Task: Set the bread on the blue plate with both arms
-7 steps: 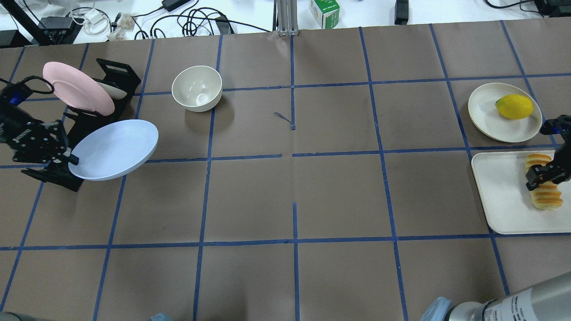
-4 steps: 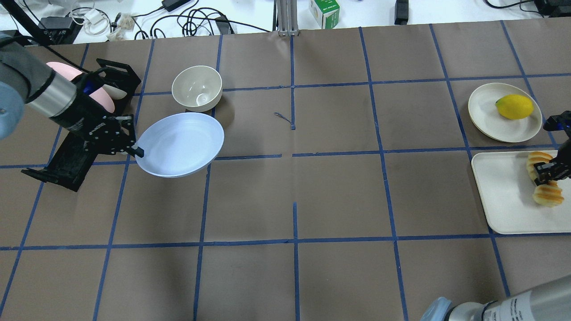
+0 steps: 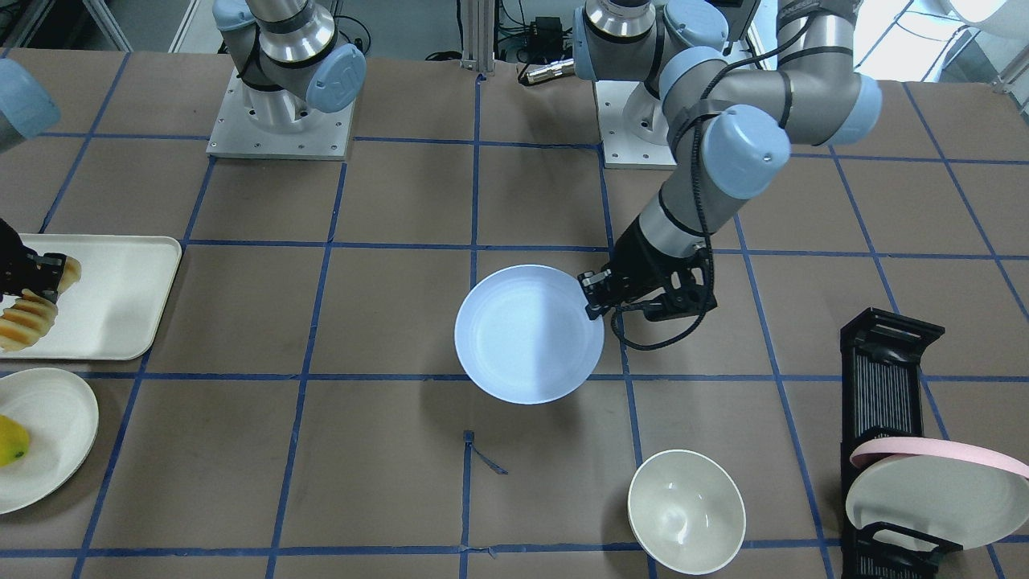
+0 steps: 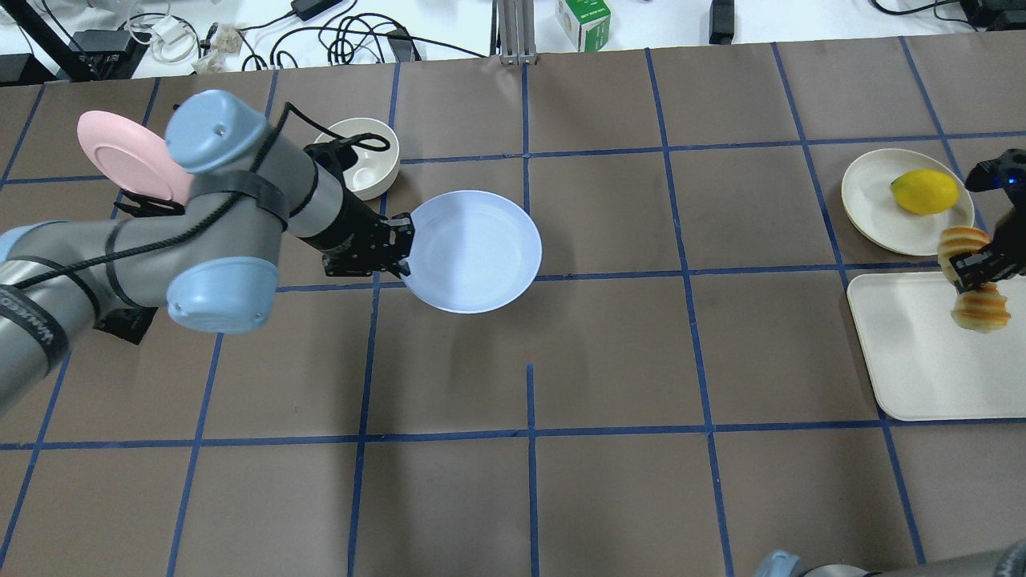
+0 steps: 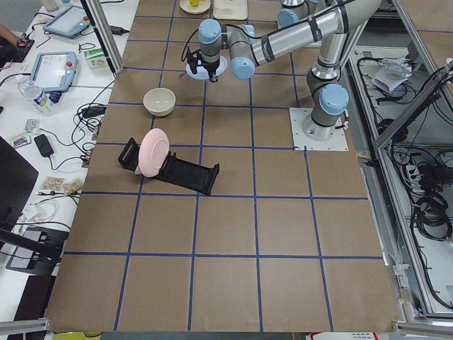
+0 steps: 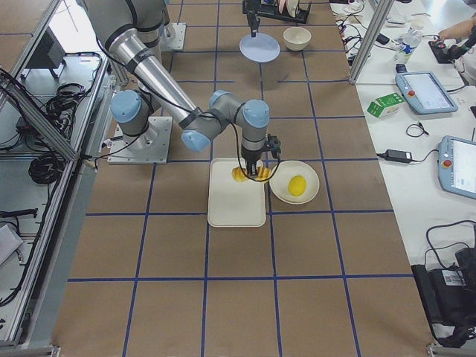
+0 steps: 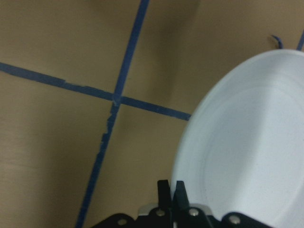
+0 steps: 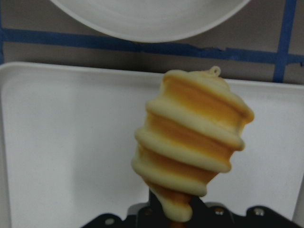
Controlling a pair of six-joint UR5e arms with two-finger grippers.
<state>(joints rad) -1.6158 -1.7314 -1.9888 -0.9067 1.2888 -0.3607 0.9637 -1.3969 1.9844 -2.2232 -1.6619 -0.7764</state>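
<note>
Gripping the bread (image 4: pixel 983 311) across its middle, the right jaws are still closing on it, so a ridged end sticks out on either side of them. The loaf hangs clear above the far edge of the white tray (image 4: pixel 906 361). Its long axis runs near-to-far across the counter (image 4: pixel 609 353), with one end aimed at the cream plate (image 4: pixel 874 200) holding a lemon (image 4: pixel 924 191). The left jaws are pinched on the rim of the blue plate (image 4: pixel 473 250), which juts out roughly level from them toward the robot's right, above the counter's middle. A moment earlier the plate hung further left, beside the white bowl (image 4: pixel 370 170), and the bread was nearer the tray's middle.
</note>
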